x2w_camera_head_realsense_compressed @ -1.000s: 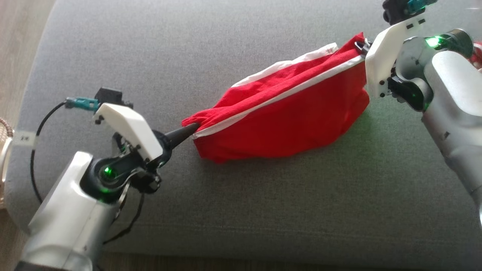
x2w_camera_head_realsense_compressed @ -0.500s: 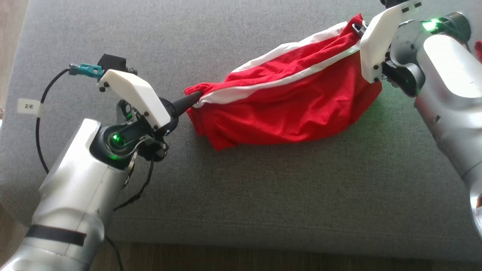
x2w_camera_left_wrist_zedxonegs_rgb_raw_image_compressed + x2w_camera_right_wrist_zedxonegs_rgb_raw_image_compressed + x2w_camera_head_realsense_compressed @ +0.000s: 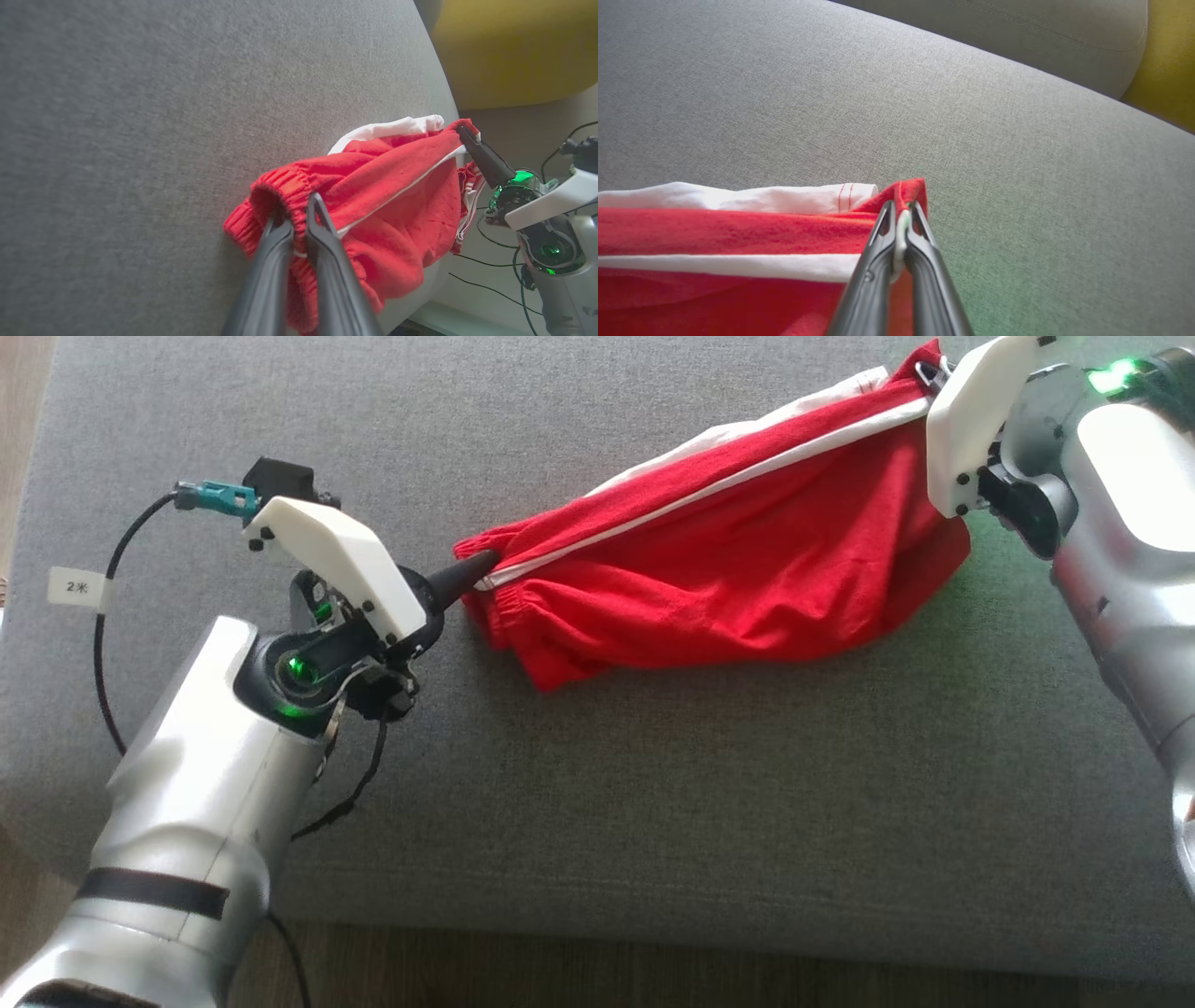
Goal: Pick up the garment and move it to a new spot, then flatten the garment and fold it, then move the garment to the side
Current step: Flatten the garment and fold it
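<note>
Cable (image 3: 103, 644) with a paper tag (image 3: 77, 586) loops at the far left beside the left arm. Next comes the left gripper (image 3: 476, 569), its fingers closed on the elastic waistband end of the garment (image 3: 728, 569); the left wrist view shows the gathered band pinched between them. The garment, which looks like red shorts with white side stripes, hangs between the two arms, its top edge pulled fairly straight and its lower part sagging onto the cushion (image 3: 653, 784). At the right, the right gripper (image 3: 902, 207) is clamped on the opposite corner, a bit of white trim squeezed between its fingers. Holding both ends apart like this looks meant to stretch the cloth so it can be carried and laid out flat; it is already doubled over, one side stripe near the other. The surface is a broad grey woven cushion, soft and likely to drag on the fabric. A back cushion (image 3: 1017, 42) rises behind it, a yellow shape (image 3: 514, 46) stands beyond its edge, and wood floor (image 3: 653, 985) runs along the near side.
</note>
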